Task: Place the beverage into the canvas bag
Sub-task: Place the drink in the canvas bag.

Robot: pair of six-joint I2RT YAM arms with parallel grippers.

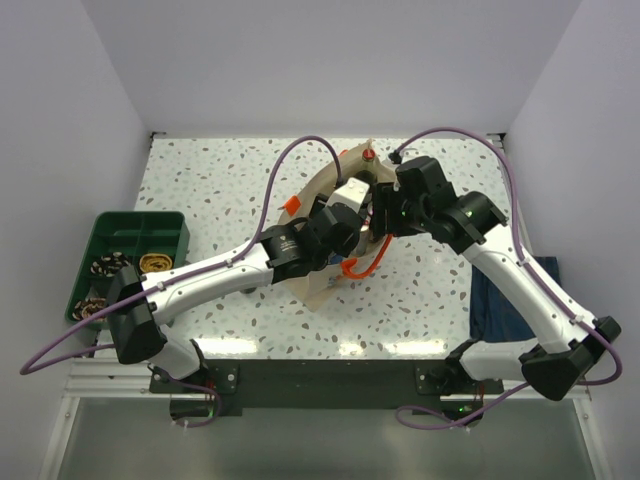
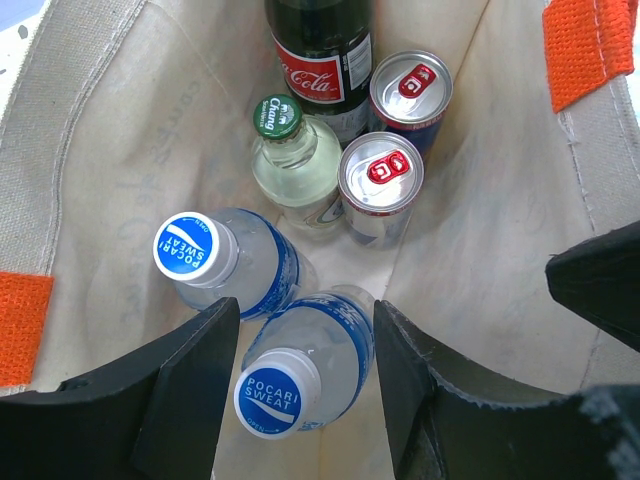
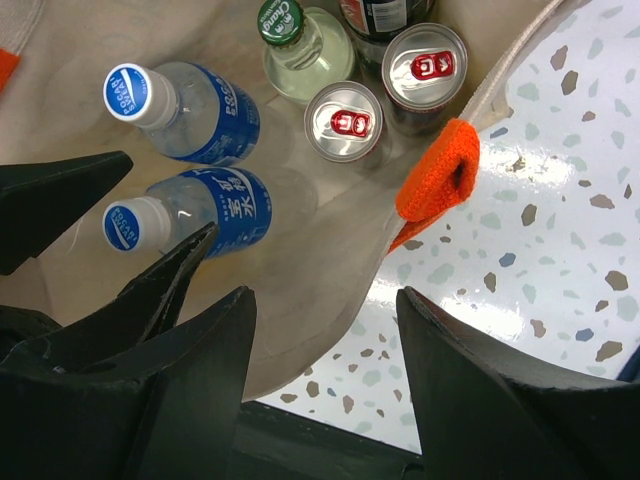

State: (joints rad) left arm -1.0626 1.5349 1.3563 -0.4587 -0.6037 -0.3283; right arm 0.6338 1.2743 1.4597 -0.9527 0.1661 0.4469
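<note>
Far L: green tray (image 1: pixel 140 215) w/ small items, at table edge. Mid-table, L gripper (image 2: pixel 305 310) hangs inside the canvas bag (image 2: pixel 470 200), fingers spread either side of the Pocari Sweat bottle (image 2: pixel 305 375), which lies tilted in the bag w/ a gap showing on one side. Next to it in the bag: 2nd Pocari bottle (image 2: pixel 215 260), green-cap bottle (image 2: pixel 293 160), Coca-Cola bottle (image 2: pixel 320 60), near can (image 2: pixel 380 190), far can (image 2: pixel 410 90). R gripper (image 3: pixel 325 330) hovers over the bag's rim by an orange handle (image 3: pixel 440 185), fingers wide apart, holding nothing. Far R: blue cloth (image 1: pixel 505 300).
</note>
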